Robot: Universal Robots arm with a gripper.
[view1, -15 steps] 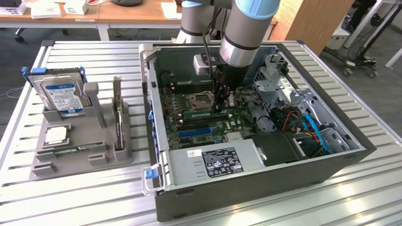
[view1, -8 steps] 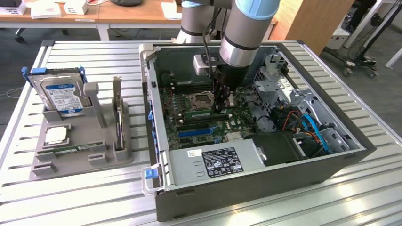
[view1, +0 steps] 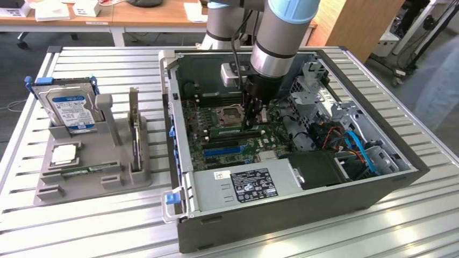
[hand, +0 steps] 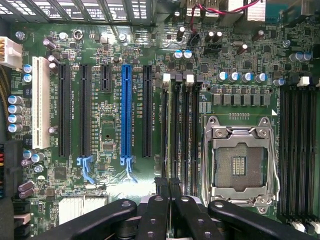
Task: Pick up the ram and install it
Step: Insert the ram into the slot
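**A:** Slatted metal table [view1: 86,226], open computer case [view1: 287,215] on it. Where does your ram [view1: 227,130] sit?

**B:** It looks to stand on edge in a memory slot just beside the CPU socket [view1: 228,114], with its long axis along the slot. Your gripper [hand: 167,184] hangs straight above its end toward the exterior view's right, fingers [hand: 159,205] clenched together.

**A:** Pinching it?

**B:** You cannot tell from here. Its twin [view1: 86,171] lies in the grey holder [view1: 107,185], well apart.
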